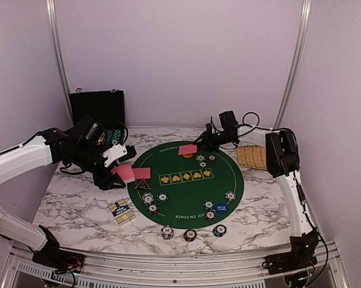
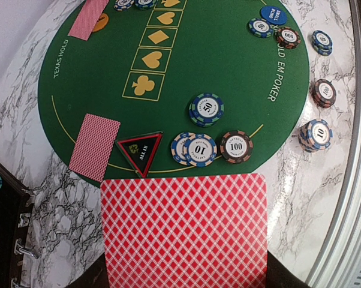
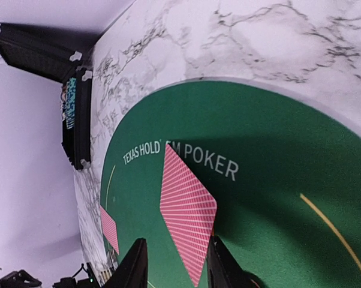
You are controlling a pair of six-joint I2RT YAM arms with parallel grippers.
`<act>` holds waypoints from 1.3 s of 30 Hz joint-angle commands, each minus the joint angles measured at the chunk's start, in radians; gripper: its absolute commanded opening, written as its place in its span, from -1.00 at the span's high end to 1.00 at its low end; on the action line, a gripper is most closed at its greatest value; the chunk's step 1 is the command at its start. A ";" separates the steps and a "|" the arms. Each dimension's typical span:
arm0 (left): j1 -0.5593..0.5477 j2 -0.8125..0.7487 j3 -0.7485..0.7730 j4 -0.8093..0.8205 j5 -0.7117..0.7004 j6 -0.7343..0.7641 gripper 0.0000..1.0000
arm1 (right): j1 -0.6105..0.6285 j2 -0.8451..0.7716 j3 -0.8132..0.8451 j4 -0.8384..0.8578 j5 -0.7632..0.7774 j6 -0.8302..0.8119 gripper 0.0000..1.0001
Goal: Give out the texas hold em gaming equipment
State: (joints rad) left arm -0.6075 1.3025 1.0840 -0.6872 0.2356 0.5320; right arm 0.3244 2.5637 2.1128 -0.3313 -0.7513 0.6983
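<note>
Left gripper (image 1: 120, 163) clamps a deck of red-backed cards (image 2: 183, 231) at the mat's (image 3: 276, 180) left edge, ready for dealing. Right gripper (image 3: 176, 255), jaws parted, straddles the ungripped far card (image 3: 186, 207).

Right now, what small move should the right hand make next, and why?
Probably lift the right hand straight up and away: its fingers stand apart, and the card between them seems to lie flat on the green mat, so it looks delivered.

Free passage: bare marble table (image 1: 264, 207) at near right, and the centre strip of the green mat (image 1: 183, 201) between chip clusters (image 1: 152, 201). Obstructions: black case (image 1: 98, 108) rear left, tan tray (image 1: 251, 157) right, blue-and-yellow pack (image 1: 119, 210) near left, three chips (image 1: 190, 234) along the near edge, left gripper (image 1: 119, 169) clamped on a deck of playing cards (image 1: 126, 174) at the mat's left rim.
</note>
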 commanded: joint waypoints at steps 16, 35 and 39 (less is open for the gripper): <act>0.005 -0.014 0.032 -0.021 0.024 0.004 0.83 | 0.009 -0.254 -0.061 -0.138 0.179 -0.172 -0.59; 0.006 -0.002 0.035 -0.021 0.028 -0.001 0.83 | 0.408 -0.594 -0.647 0.313 -0.057 0.060 -0.98; 0.006 0.000 0.040 -0.020 0.030 0.000 0.83 | 0.468 -0.566 -0.647 0.428 -0.083 0.142 -0.98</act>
State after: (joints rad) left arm -0.6075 1.3029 1.0840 -0.6876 0.2459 0.5316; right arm 0.7536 2.0026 1.4460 -0.0967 -0.7849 0.7322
